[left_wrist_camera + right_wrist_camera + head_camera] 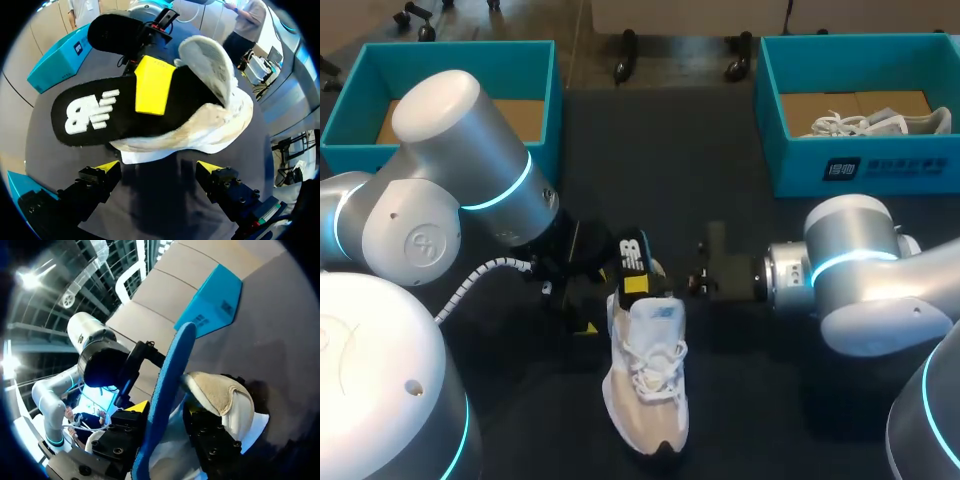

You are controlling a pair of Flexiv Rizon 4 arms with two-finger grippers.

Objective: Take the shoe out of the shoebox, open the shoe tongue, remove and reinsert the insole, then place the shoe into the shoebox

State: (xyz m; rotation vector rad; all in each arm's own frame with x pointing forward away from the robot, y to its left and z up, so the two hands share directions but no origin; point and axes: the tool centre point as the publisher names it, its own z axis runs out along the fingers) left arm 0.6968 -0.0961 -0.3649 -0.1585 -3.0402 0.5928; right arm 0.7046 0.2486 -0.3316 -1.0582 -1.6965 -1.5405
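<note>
Where the table is seen from above, the shoe is shown lying on its sole near the middle, toe toward the robot, outside both boxes. The insole is drawn partly out of the heel opening and stands up from it. Its black printed face is turned toward the left arm, and in the right wrist view its blue edge is presented. The right gripper is clamped on the insole: one yellow tip is pressed flat against the black face and the other finger is set against the opposite side. The tongue is seen raised, just beside the insole. The left gripper is held beside the shoe's heel end, its fingers spread apart and nothing gripped between them. The left box is placed at the far left corner and the right box at the far right. In the right box a second shoe is laid.
</note>
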